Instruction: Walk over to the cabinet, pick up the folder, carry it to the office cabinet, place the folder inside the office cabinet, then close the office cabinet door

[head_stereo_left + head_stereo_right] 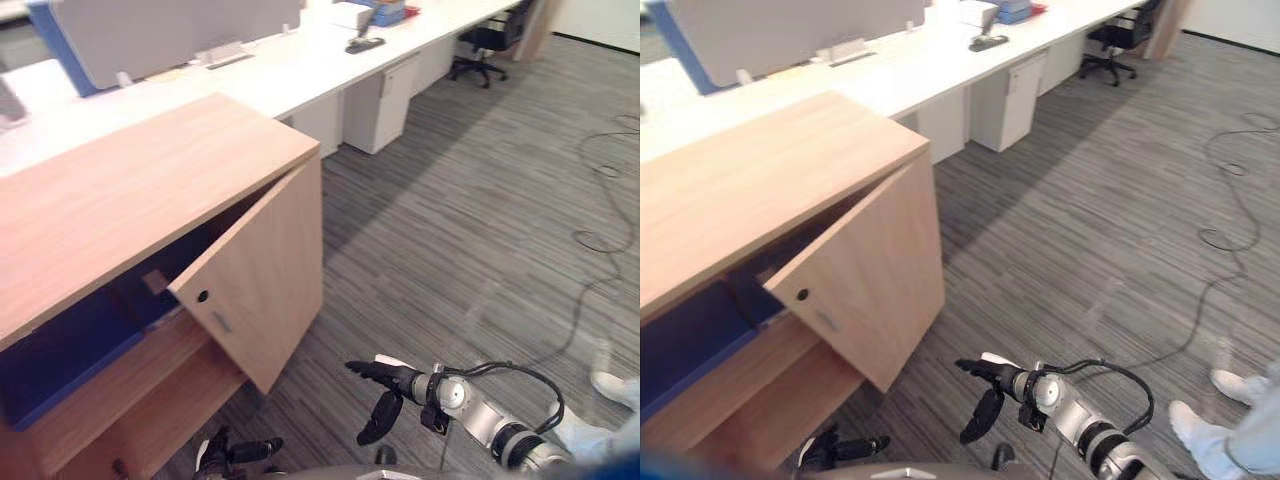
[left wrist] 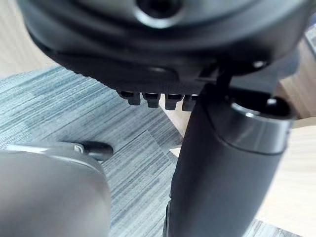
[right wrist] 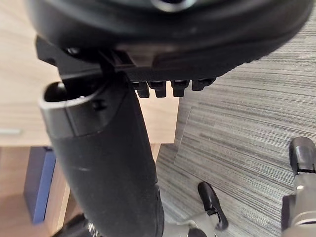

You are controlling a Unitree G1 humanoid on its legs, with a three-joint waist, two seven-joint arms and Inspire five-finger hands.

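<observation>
The wooden office cabinet [image 1: 130,190] stands at the left with its door [image 1: 265,290] swung half open. Inside, a blue folder [image 1: 60,360] lies flat on the upper shelf, partly hidden by the door; it also shows in the right wrist view [image 3: 37,182]. My right hand [image 1: 385,385] hovers low over the carpet just right of the door's lower corner, open, fingers straight and pointing towards the door, holding nothing. At the bottom edge, in front of the cabinet's lower shelf, my left hand [image 1: 240,450] is open and empty.
A long white desk [image 1: 300,70] with a grey partition runs behind the cabinet, with a white drawer unit [image 1: 378,105] under it and an office chair [image 1: 490,45] further back. Cables [image 1: 600,200] lie on the carpet at right. A person's white shoes [image 1: 1200,425] stand at lower right.
</observation>
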